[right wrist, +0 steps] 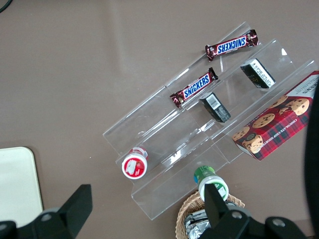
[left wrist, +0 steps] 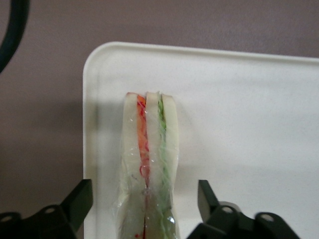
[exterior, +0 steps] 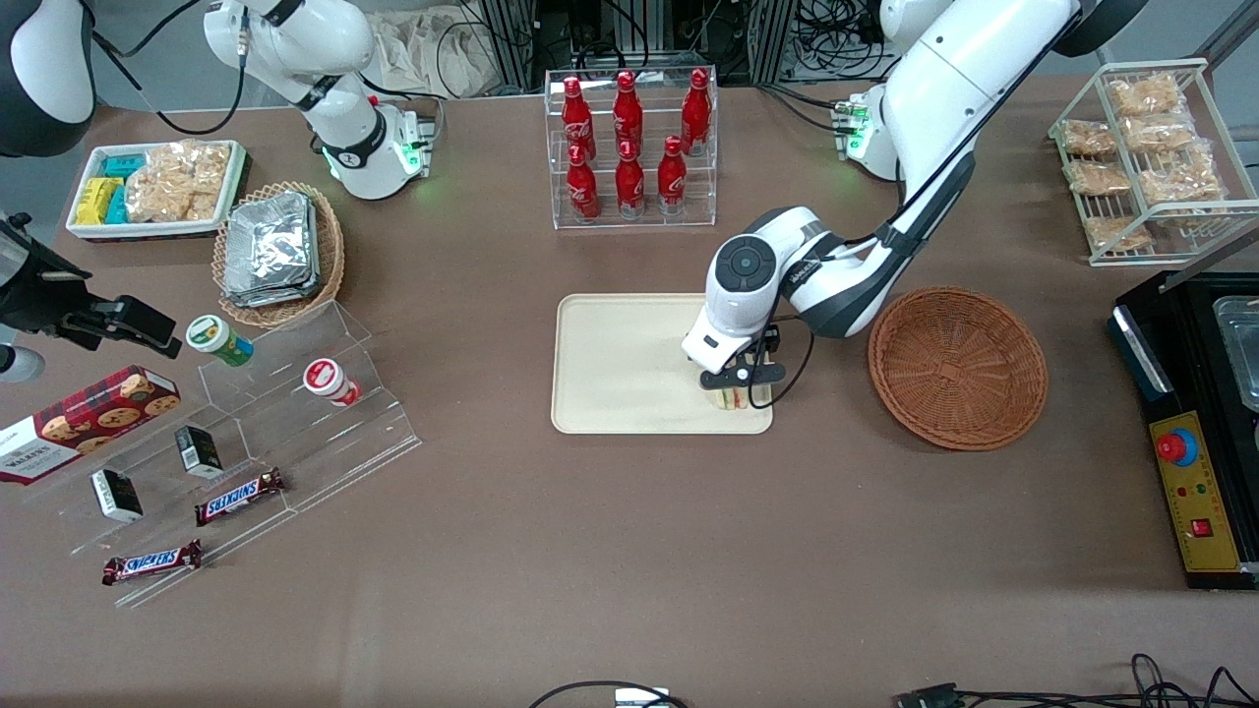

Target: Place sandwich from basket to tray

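The sandwich (left wrist: 149,149), a wedge of white bread with red and green filling in clear wrap, stands on edge on the cream tray (left wrist: 239,124), close to the tray's corner. My left gripper (left wrist: 144,195) is open and straddles it, with a gap between each finger and the wrap. In the front view the gripper (exterior: 733,385) hangs low over the tray (exterior: 620,364), at the corner nearest the camera and the basket, and the sandwich (exterior: 729,399) peeks out under it. The reddish-brown basket (exterior: 956,366) beside the tray holds nothing.
A clear rack of red bottles (exterior: 629,147) stands farther from the camera than the tray. An acrylic stepped stand (exterior: 285,413) with snacks, a tan basket of foil packets (exterior: 275,251) and a white tray (exterior: 157,187) lie toward the parked arm's end. A wire rack (exterior: 1151,157) and a black control box (exterior: 1195,462) lie toward the working arm's end.
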Controlling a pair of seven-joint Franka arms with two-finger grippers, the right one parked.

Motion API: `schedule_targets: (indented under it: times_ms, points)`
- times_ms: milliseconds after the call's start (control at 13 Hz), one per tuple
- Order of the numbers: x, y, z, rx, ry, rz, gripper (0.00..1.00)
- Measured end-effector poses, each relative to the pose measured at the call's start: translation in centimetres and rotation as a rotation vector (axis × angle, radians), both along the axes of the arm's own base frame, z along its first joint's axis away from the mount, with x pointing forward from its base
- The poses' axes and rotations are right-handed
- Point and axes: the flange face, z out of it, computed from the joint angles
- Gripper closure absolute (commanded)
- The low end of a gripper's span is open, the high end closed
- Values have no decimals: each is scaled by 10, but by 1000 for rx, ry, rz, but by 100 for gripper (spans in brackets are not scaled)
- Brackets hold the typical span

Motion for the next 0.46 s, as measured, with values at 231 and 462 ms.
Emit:
schedule_targets:
  times_ms: [231, 462]
  points:
    - [12, 6, 57, 75, -34, 13, 0]
    - [19, 8, 162, 70, -21, 36, 0]
